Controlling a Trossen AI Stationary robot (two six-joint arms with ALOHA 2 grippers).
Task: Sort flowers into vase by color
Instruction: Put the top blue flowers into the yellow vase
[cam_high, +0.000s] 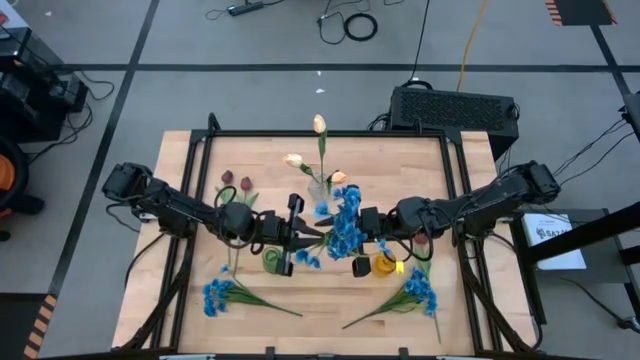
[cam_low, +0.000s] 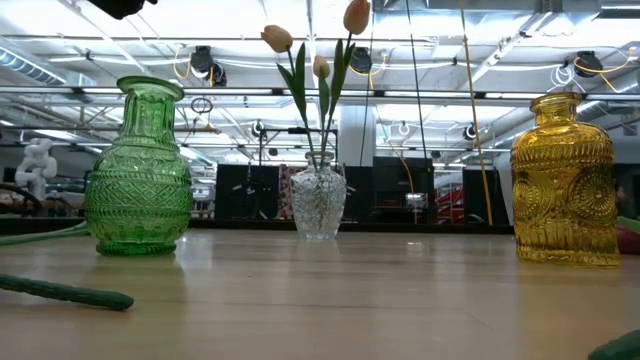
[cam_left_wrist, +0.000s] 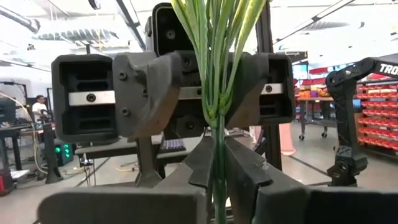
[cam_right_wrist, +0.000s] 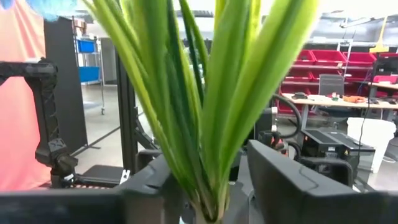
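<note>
High view shows left jaws closed and right jaws still closing on one blue stem (cam_high: 345, 225) between them, cream tulips (cam_high: 318, 150) already vased beyond, while red tulips (cam_high: 236, 183) and two blue sprays (cam_high: 222, 295) lie on the bench (cam_high: 300, 320).

Three vases across table mid: clear vase (cam_high: 320, 188) at back w/ tulips (cam_high: 319, 124) in it, green vase (cam_high: 273, 261) front-left, yellow vase (cam_high: 385, 266) front-right. Blue stem (cam_high: 345, 225) between both grippers, above the gap btwn front vases. Loose blue sprays front-left (cam_high: 219, 294) & front-right (cam_high: 420, 290) on table (flat). Dark tulips (cam_high: 237, 184) lying back-left.
</note>
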